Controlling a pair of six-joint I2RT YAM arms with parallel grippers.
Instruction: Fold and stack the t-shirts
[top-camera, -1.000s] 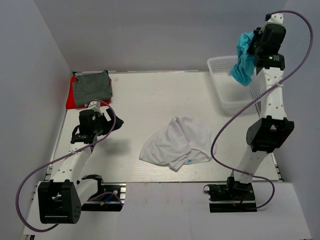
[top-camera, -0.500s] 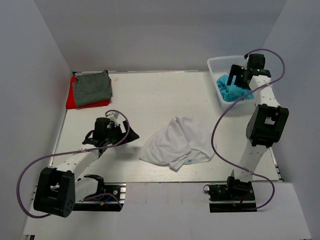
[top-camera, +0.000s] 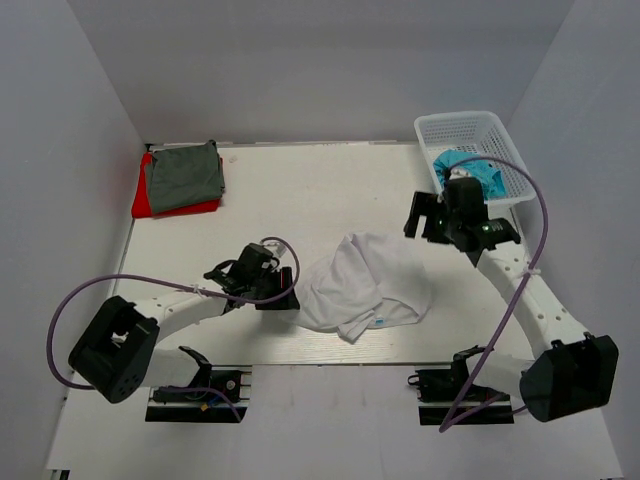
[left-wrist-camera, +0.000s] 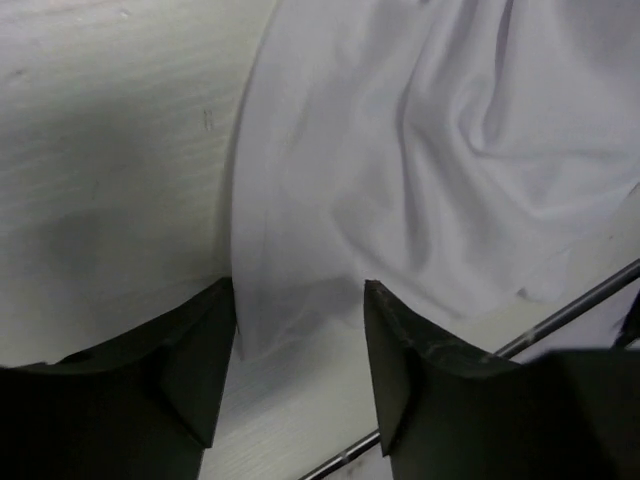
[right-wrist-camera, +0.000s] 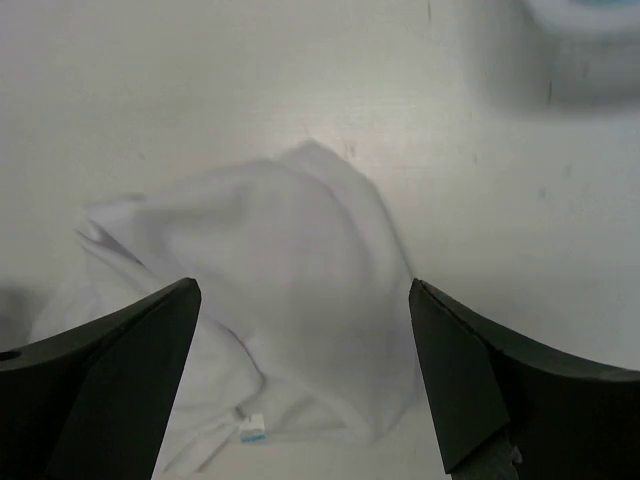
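Flat white wood-grain table under everything. At centre, crumpled white cloth t-shirt, unfolded. At 1 o'clock, white plastic lattice basket with bunched turquoise cloth t-shirt inside. At 10 o'clock, stack of 2: folded grey-green cloth t-shirt atop red cloth t-shirt. Left gripper low at the white t-shirt's 9 o'clock edge, fingers parted around the hem, not pinching. Right gripper spread wide, holding nothing, above the white t-shirt's 1 o'clock side.
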